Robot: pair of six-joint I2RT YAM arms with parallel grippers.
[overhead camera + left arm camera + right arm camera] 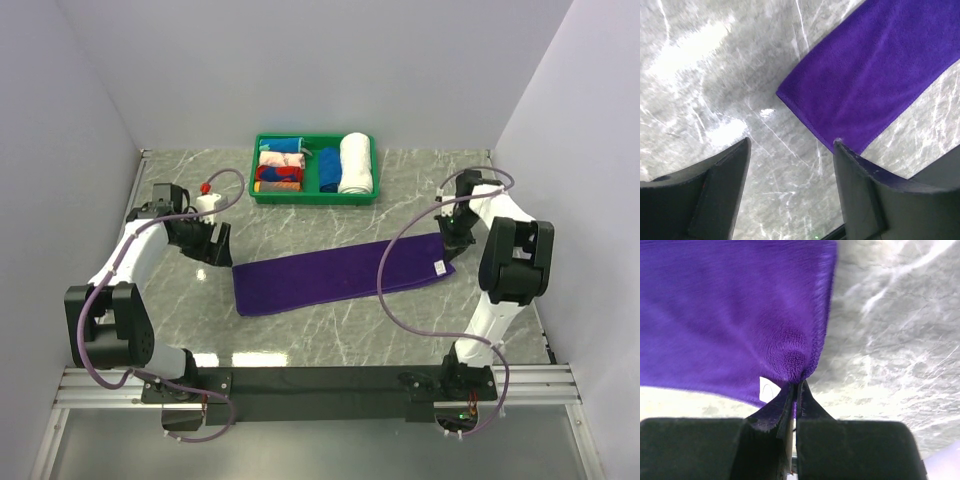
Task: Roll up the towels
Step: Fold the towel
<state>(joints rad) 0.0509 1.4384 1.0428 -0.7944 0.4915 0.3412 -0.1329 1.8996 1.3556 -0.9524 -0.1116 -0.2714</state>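
The deep-purple towel [340,272] lies flat as a long strip across the marble table, its left end near the left arm and its right end by the right arm. My right gripper [449,243] is shut on the towel's right edge [805,355], pinching the hem beside a small white label [767,388]. My left gripper [212,248] is open and empty, just left of the towel's left end. In the left wrist view the towel's corner [860,80] lies ahead and right, and the right finger [860,190] is above its edge.
A green tray [313,197] at the back holds rolled cloths, among them a bright blue towel [328,170] and a thick white towel [355,162]. Walls close in on three sides.
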